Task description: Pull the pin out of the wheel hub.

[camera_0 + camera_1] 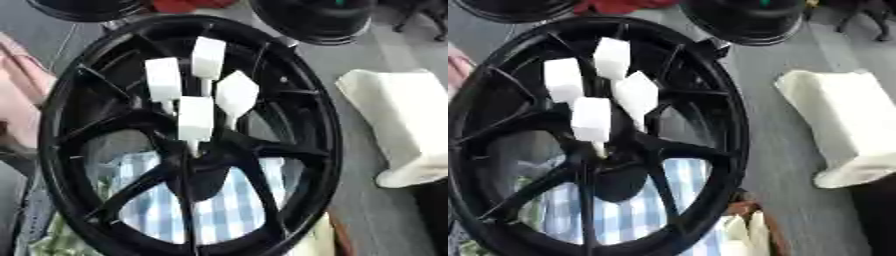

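Left eye view: four white block-headed pins (195, 118) are seen standing in the centre of the black wheel hub (188, 170), clustered toward 12 o'clock of the hub cap. Blue-and-white checked cloth (229, 205) is visible through the spokes at 6 o'clock. A cream cloth (404, 125) is laid at 3 o'clock. Neither hand is shown, so their state cannot be told.

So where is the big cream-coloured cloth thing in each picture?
Left eye view: the cream folded cloth lies on the grey table at the right edge, clear of the black spoked wheel rim.
Right eye view: the same cloth sits right of centre, with a wider gap to the rim.
Shared landmark: the four white block-headed pins standing in the hub, left of the cloth in both views.
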Available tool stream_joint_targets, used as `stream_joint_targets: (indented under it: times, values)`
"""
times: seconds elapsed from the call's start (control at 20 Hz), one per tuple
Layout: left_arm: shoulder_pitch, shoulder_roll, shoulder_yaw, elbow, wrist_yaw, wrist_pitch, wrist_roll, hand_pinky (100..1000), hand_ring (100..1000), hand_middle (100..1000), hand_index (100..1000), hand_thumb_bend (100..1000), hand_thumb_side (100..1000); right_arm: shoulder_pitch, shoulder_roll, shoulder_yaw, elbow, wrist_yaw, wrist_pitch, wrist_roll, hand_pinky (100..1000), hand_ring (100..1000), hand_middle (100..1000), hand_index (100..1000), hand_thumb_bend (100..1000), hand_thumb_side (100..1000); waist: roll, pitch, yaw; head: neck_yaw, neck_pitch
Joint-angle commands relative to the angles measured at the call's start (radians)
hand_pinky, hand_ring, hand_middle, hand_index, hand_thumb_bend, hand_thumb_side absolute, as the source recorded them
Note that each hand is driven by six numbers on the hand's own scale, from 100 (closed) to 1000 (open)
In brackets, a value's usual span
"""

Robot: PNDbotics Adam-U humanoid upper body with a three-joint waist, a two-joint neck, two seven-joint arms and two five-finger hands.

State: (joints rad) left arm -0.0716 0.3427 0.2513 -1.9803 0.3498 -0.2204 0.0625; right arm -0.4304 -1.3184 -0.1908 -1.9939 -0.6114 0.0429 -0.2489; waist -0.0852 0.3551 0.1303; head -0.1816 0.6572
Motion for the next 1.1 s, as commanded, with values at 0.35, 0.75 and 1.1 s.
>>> stream_joint_targets:
  times: [0.35, 0.75, 1.1]
  values:
    - [-0.001, 0.015, 0.012, -0.02, -0.002, -0.005, 0.002, 879, 644, 673, 767, 100, 721, -0.01, -0.049, -0.017, -0.006, -0.006, 0.005, -0.008, 815, 784, 732, 720, 100, 292, 0.007, -0.026, -0.003, 0.001, -0.003]
    - [-0.002, 0.017, 0.01, -0.02, -0.002, -0.005, 0.001, 879, 644, 673, 767, 100, 720, -0.029, -0.058, 0.001, -0.006, 0.012, 0.011, 0.016, 815, 787, 728, 724, 100, 285, 0.006, -0.029, 0.004, -0.012, -0.004]
    - [-0.007, 0.019, 0.006, -0.02, 0.004, -0.006, -0.003, 878, 644, 673, 767, 100, 718, -0.074, -0.057, 0.076, -0.006, 0.104, 0.021, 0.125, 816, 799, 739, 739, 100, 300, 0.005, -0.034, 0.027, -0.044, -0.012]
